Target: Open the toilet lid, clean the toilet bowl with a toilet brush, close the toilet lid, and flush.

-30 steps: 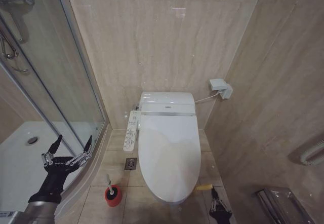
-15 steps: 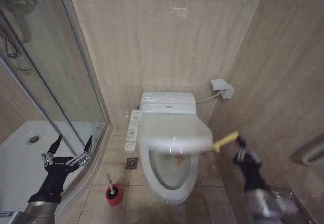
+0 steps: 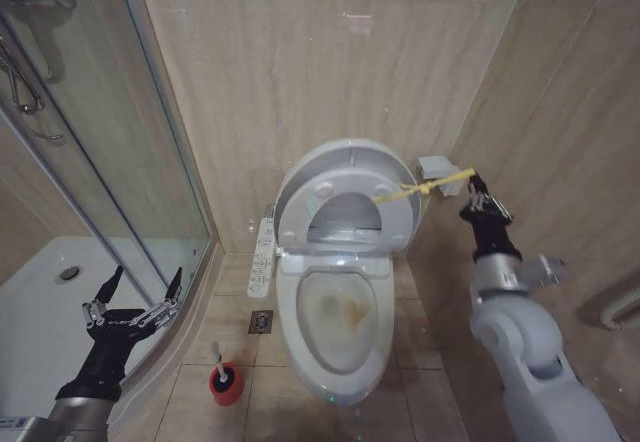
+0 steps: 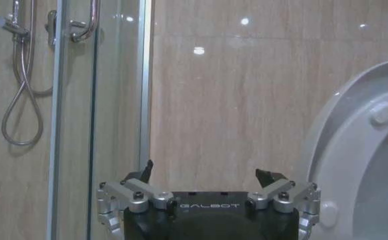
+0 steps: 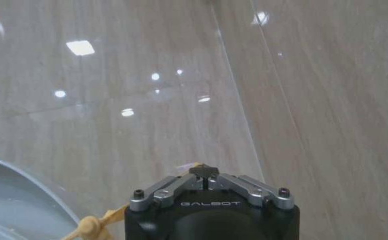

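Observation:
The toilet lid is still swinging up toward the wall, its underside with round bumpers facing me; its edge also shows beside my left gripper. A yellow tag stretches from the lid's rim to my right gripper, which is shut on it. Below, the toilet bowl lies exposed with a brownish stain inside. The toilet brush stands in its red cup on the floor left of the bowl. My left gripper hangs open by the shower glass, nothing between its fingers.
A glass shower door and white shower tray close off the left. A white control panel sits beside the toilet, a floor drain below it. A small white box is mounted on the right wall.
The lid has swung from flat on the toilet up to nearly upright. My right gripper rose from near the floor to wall height, holding the yellow tag. The left arm has not moved.

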Available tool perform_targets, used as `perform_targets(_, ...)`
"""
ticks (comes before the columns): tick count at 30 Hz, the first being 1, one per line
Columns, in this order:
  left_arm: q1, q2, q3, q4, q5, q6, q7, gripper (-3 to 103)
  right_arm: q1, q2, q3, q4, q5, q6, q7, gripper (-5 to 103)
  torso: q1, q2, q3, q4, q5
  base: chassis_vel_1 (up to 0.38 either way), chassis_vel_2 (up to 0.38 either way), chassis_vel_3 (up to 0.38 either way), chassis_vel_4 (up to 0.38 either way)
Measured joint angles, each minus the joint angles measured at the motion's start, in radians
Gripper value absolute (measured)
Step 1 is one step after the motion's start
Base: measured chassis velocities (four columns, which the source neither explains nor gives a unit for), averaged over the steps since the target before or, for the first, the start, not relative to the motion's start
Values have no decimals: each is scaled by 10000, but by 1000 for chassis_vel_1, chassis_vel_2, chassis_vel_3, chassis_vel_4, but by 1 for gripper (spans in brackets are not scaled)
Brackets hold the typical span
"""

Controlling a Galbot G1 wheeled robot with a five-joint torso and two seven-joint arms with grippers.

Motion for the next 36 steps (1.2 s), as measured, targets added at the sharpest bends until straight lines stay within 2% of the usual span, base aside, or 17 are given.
perform_targets(2,0,0,0,0,0,0,0,100,544,-96,-48,-469,226,-112,144,0,0,0,0,3,0,0,0,0,0)
perform_targets(11,0,-1,0,0,0,0,0,100,2721,-247,-769,-2314,176,-114,523,0,-1,0,0,4,-1,0,0,0,0)
perform_targets(16,0,0,0,0,0,0,0,100,3858,-378,-1486,-3431,-106,16,587,0,-1,-1,0,-4,2,0,0,0,0)
perform_targets(18,0,-1,0,0,0,0,0,100,4586,-414,-2132,-4362,-409,198,588,0,-1,0,-1,-16,2,0,0,0,0)
perform_targets(21,0,0,0,0,0,0,0,100,5050,-414,-2637,-5043,-632,363,544,0,-1,0,-1,-15,2,0,0,0,0)
perform_targets(30,0,0,0,0,0,0,0,100,5870,-366,-3416,-6335,-1023,640,338,0,-2,1,-2,-8,1,0,0,0,0)
perform_targets(36,0,0,0,0,0,0,0,100,5367,-553,-3277,-5669,-840,524,18,0,-2,1,-1,-10,2,0,0,0,0)
